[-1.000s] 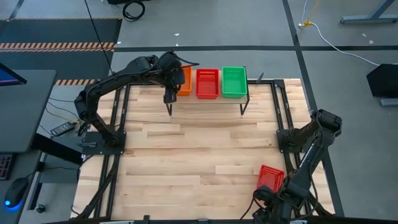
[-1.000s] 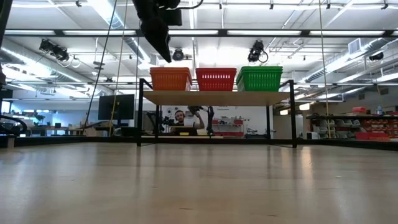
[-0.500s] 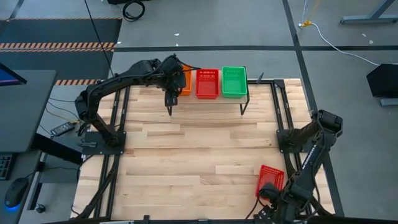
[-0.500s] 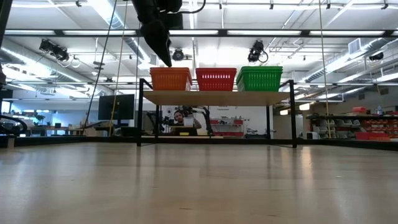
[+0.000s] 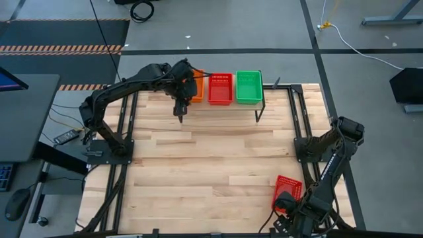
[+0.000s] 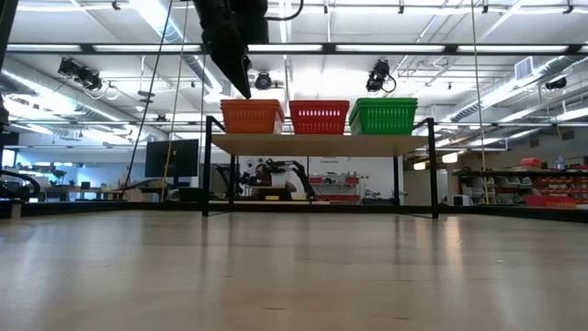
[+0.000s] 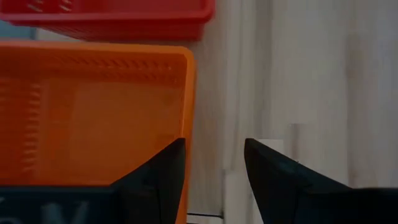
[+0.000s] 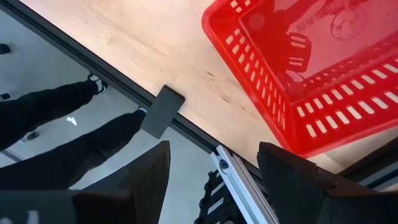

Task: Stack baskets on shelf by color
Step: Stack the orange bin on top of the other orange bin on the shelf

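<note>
**Over the shelf's left end, one pincer spread beside the orange basket**

At the far edge of the wood-plank tabletop [image 5: 198, 158] stands the low shelf with a light wood top board and thin black legs [image 6: 322, 144]. On it sit three perforated plastic baskets in a row: an orange one [image 6: 252, 116] at the left end, a red one [image 6: 319, 117] in the middle, a green one [image 6: 383, 115] at the right, each just beside the next.

The left pincer [image 5: 180, 106] hangs above the shelf's near-left corner, its two dark fingers [image 7: 163, 180] spread apart and holding nothing. In the left wrist view one finger overlaps the orange basket's near corner while the other lies over bare wood beside it.

A fourth basket, red [image 5: 287, 189], lies on the tabletop near the front right corner. The right pincer [image 5: 285, 202] is just in front of it, fingers [image 8: 149, 171] apart and empty, with the basket's rim beside one of them.
</note>
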Tool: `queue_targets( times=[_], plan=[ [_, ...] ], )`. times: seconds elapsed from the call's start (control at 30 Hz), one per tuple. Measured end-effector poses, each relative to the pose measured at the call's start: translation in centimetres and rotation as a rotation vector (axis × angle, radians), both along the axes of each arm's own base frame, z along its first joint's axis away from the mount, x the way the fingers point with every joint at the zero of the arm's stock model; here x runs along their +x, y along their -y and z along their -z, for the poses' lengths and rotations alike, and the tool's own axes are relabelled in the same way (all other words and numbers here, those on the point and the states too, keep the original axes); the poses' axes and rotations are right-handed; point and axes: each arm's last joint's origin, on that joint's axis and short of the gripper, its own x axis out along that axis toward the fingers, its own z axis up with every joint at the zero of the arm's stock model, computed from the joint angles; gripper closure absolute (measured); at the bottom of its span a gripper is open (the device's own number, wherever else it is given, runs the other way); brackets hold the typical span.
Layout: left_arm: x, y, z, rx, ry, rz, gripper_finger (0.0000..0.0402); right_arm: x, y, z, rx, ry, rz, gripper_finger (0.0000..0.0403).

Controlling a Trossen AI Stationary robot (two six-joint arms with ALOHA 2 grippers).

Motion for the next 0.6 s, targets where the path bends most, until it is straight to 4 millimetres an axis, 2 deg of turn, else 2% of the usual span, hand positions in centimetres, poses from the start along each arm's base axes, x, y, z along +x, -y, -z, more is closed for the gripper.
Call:
queue_targets(
  times=[0.13,0.6],
  plan=[
    [0.11,0.2,0.18,-0.023,-0.005,0.017,0.023,0.01,0.03,0.01,-0.006,0.005,0.003,0.0157],
    [0.18,-0.42,0.06,0.124,-0.043,-0.053,0.023,0.38,-0.1,-0.09,0.023,0.02,0.029,0.0157]
  ],
)
